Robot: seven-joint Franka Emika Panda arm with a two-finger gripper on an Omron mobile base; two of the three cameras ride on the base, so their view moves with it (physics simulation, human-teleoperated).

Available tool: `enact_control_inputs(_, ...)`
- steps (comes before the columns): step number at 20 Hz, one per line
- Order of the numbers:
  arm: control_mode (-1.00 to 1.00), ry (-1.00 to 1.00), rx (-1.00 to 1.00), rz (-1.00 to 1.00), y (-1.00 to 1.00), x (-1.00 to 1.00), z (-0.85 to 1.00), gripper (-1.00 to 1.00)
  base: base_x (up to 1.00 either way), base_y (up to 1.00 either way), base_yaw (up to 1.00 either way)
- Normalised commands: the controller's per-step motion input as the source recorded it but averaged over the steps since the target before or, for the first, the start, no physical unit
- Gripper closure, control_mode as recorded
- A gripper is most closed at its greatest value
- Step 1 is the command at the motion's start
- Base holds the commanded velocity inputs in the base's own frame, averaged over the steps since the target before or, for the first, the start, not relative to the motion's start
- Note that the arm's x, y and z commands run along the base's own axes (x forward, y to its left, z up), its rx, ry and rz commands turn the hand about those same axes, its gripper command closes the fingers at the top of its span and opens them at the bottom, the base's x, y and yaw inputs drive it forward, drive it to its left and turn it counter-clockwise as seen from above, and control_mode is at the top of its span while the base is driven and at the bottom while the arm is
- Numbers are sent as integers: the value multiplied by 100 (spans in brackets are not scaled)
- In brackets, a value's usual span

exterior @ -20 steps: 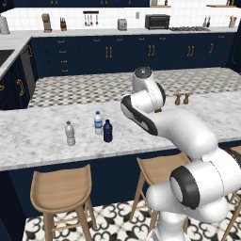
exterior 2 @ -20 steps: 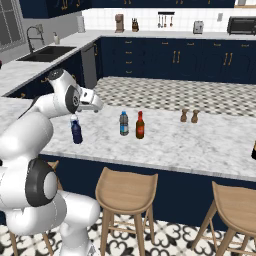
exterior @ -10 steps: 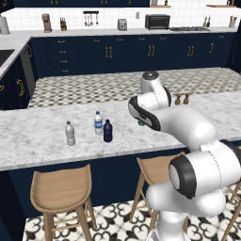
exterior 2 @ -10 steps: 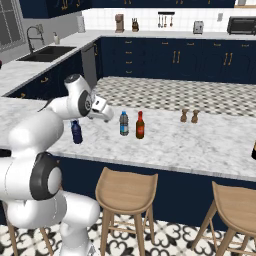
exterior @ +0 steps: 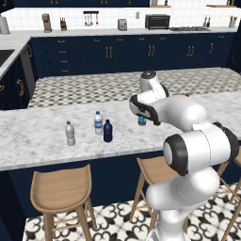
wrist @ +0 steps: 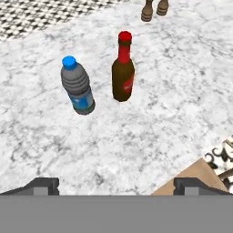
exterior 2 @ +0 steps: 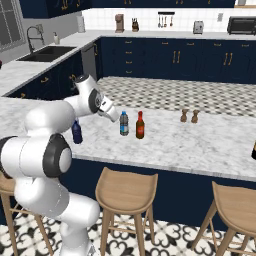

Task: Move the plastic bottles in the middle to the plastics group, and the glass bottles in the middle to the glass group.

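My gripper [wrist: 117,185] hangs open and empty above the marble counter, short of two middle bottles. One is a dark bottle with a blue cap [wrist: 78,88] and a blue-green label. The other is an amber glass bottle [wrist: 123,73] with a red cap, standing just right of it. From the right base view my gripper [exterior 2: 114,116] is just left of the blue-capped bottle [exterior 2: 124,123] and the amber one [exterior 2: 140,125]. The navy bottle [exterior: 108,131] stands beside the labelled water bottle [exterior: 98,123] and the grey clear one [exterior: 70,133]. Two small brown mills [exterior 2: 184,115] stand farther right.
Wooden stools [exterior 2: 125,190] stand under the counter's near edge [exterior 2: 165,167]; one seat [wrist: 200,175] shows in the hand view. A dark bottle [exterior 2: 254,150] sits at the counter's far right. The arm partly covers the blue-capped bottle [exterior: 141,121] in the left base view.
The arm has swung right, away from the navy bottle and toward the blue-capped and amber bottles. The gripper stayed open. No bottle has moved.
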Motion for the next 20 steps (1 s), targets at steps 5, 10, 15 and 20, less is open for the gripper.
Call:
enact_control_inputs(5, -100, 0, 15, -13, -20, 17, 9, -100, 0, 0, 0)
enact_control_inputs(10, -100, 0, 26, -9, -27, 6, 4, -100, 0, 0, 0)
enact_control_inputs(15, -100, 0, 6, -2, 0, 0, 0, -100, 0, 0, 0)
enact_control_inputs(20, -100, 0, 0, -6, 0, 27, -3, -100, 0, 0, 0)
